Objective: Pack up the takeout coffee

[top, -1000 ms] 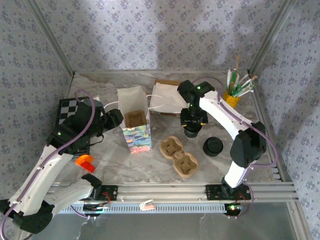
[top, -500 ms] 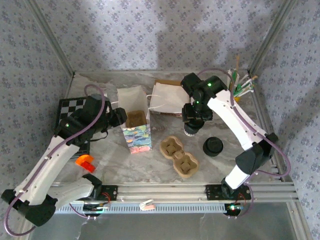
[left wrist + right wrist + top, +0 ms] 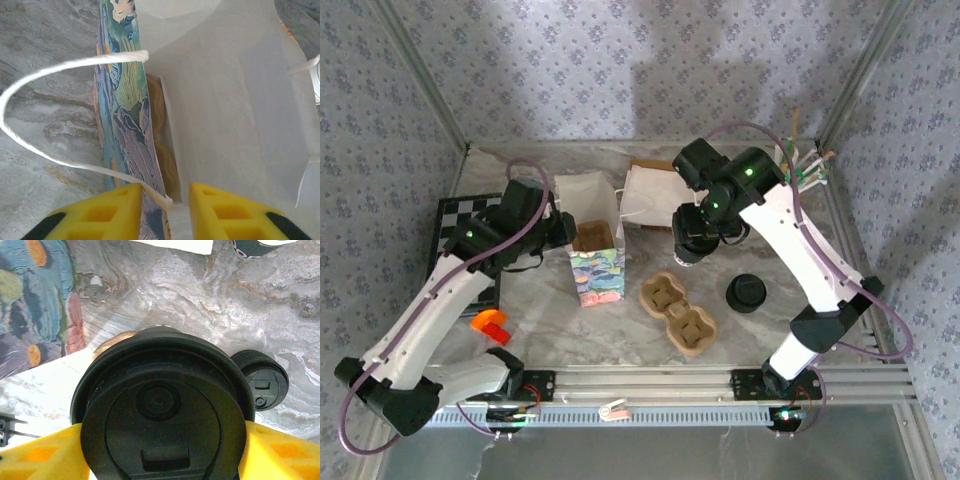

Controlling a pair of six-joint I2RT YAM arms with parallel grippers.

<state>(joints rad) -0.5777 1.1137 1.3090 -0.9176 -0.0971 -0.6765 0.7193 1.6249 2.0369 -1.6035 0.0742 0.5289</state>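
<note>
Marbled tabletop (image 3: 620, 335), black-lidded, perhaps dark-sided cup (image 3: 160, 410)

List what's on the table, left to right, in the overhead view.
Checkered board → painted bag → cardboard tray → black lid → straws and stirrers. Skipped: the held coffee cup, which overlaps the tray's span.

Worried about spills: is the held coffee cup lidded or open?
Lidded: a round black lid covers the whole top of the takeout coffee.
</note>
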